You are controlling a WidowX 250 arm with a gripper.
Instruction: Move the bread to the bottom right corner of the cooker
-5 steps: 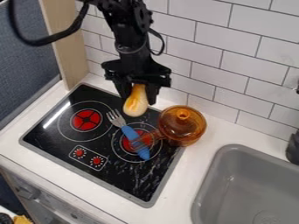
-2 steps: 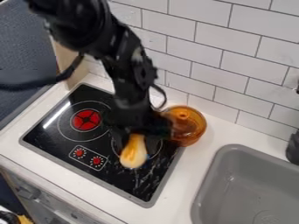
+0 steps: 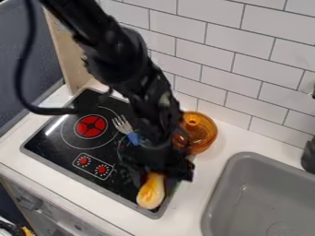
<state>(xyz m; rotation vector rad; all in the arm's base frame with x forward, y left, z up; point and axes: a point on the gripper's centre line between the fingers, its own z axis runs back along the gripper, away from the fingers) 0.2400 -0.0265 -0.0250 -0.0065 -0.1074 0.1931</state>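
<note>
The black gripper (image 3: 154, 176) hangs over the near right part of the cooker, shut on the bread (image 3: 151, 191). The bread is a yellow-white, elongated piece that sticks out below the gripper, over the bottom right corner of the black cooker (image 3: 56, 155). Whether its lower end touches the surface I cannot tell. The arm covers much of the cooker's right half.
A fork with a blue handle (image 3: 133, 137) lies on the cooker, partly under the arm. Behind the arm, an amber transparent pot (image 3: 201, 133) stands at the cooker's right edge. A grey sink (image 3: 258, 198) is on the right, and a tiled wall runs behind.
With the bread in it, the gripper has come from the cooker's back edge across the right burner to the near right corner. Fork and pot have kept their places.
</note>
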